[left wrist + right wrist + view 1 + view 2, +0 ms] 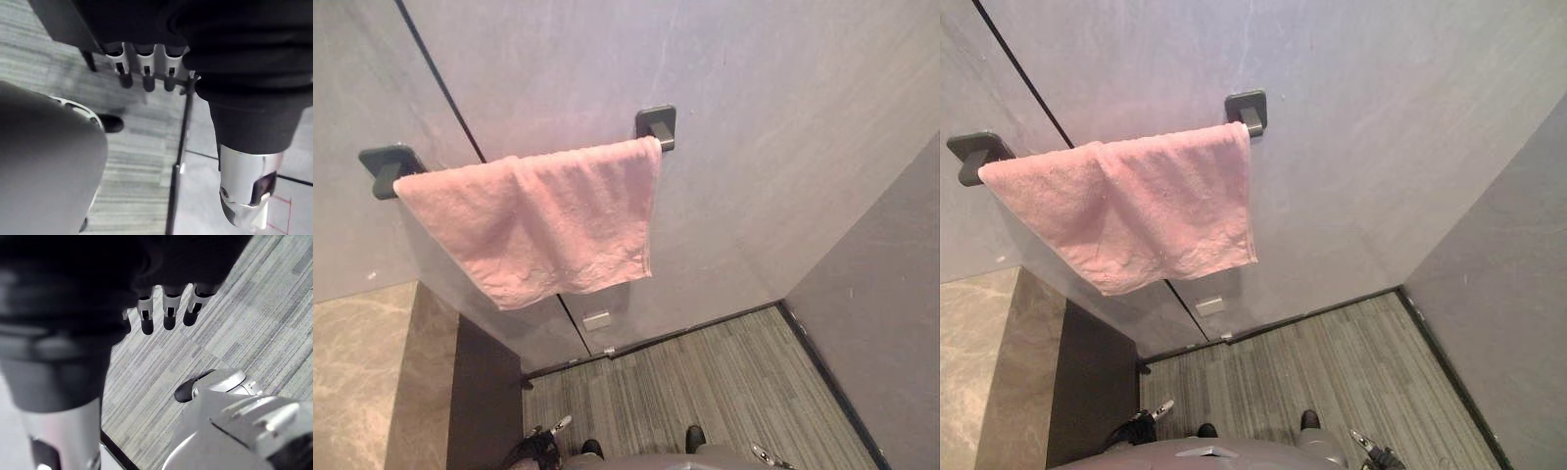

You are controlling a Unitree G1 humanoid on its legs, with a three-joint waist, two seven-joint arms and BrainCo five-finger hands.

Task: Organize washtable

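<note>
Towel of soft pink terry [543, 220] is hanging over the dark wall bar [658, 129]; limp and light, it is probably wanting a pinch along its top edge. Left hand [146, 66] and right hand [167, 308] are dangling slack-fingered, empty.

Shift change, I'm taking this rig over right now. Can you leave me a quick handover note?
Both idle: left robot hand open, empty, hanging over the floor; right robot hand likewise. The pink towel is draped over the towel bar on the wall, lower edge slanting. The marble counter edge sits lower left. Done: towel hung. Left: probably straighten it, then check the counter.
</note>
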